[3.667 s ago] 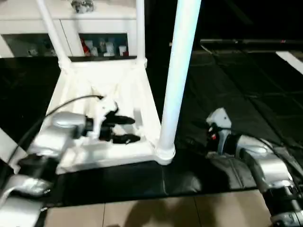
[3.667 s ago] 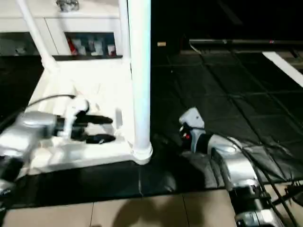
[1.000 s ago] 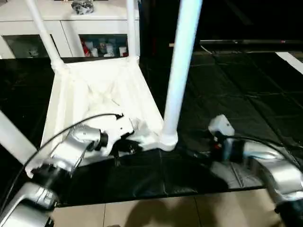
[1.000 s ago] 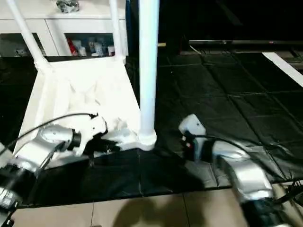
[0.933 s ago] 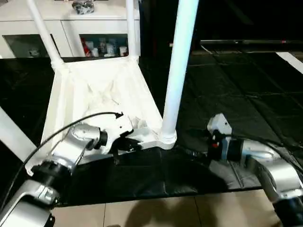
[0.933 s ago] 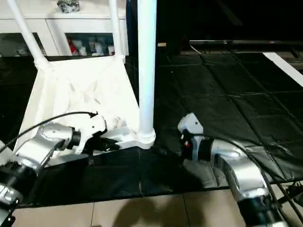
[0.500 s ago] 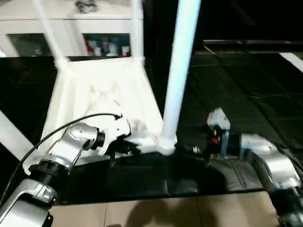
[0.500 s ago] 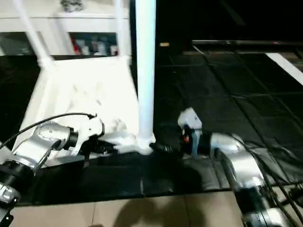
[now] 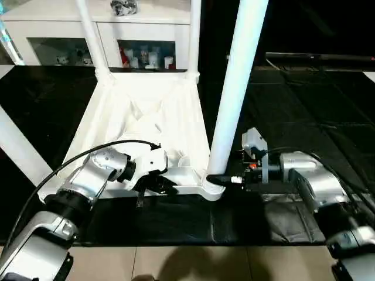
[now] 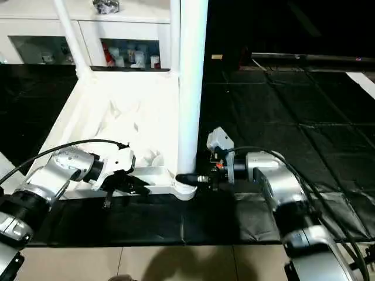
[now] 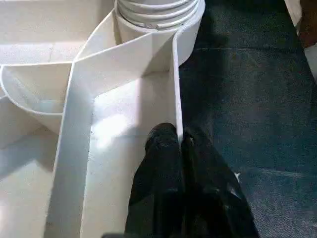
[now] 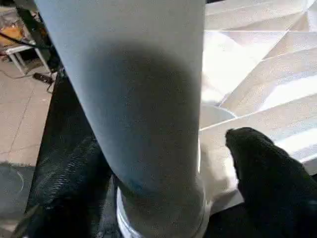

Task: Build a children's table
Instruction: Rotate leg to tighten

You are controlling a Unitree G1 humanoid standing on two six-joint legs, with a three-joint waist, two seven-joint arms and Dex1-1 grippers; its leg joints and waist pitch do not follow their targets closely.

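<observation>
The left gripper (image 11: 179,148) pinches the upturned table top's (image 9: 140,117) near rim wall; the right gripper's (image 12: 163,163) fingers straddle the upright near-corner leg (image 9: 234,88). A black mat (image 9: 304,93) lies underneath, with a white cabinet (image 9: 140,29) behind.

Upright legs (image 9: 237,88) crowd the upturned table top (image 9: 146,117); black mat (image 9: 304,99) to the right lies open.

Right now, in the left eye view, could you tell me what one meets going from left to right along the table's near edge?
Left gripper shut on the table's near rim → upright leg in its corner socket → right gripper at the leg's base.
</observation>
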